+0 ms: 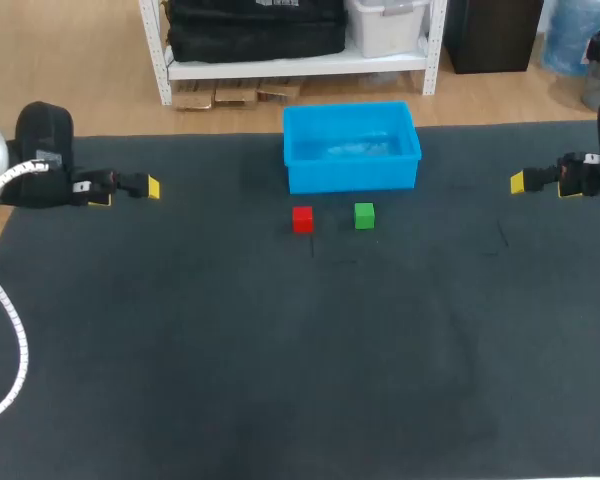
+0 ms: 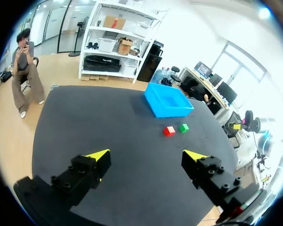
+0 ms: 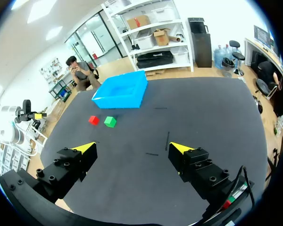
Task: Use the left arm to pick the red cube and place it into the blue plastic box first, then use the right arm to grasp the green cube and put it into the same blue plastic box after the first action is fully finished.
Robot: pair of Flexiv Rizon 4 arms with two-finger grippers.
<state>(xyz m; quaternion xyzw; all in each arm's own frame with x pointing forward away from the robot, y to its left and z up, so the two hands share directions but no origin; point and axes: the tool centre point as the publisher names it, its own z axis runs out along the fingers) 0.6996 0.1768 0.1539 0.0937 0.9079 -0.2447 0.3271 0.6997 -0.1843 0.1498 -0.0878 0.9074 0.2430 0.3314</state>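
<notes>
The blue plastic box (image 1: 352,176) sits at the far middle of the dark desk (image 1: 280,360), its open top showing only a pale sheen on the blue floor. Both cubes lie outside it, just on its near side: the red cube (image 1: 302,218) to the left, the green cube (image 1: 364,215) to the right, close but not touching. The left hand (image 2: 146,155) hangs over the far left edge with its fingers wide apart. The right hand (image 3: 132,148) hangs likewise at the far right, gripping nothing.

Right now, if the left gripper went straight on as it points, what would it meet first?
Probably the bare desk top: the left gripper points down at it, with the box off to the right. Height is unclear, so it might miss.
</notes>
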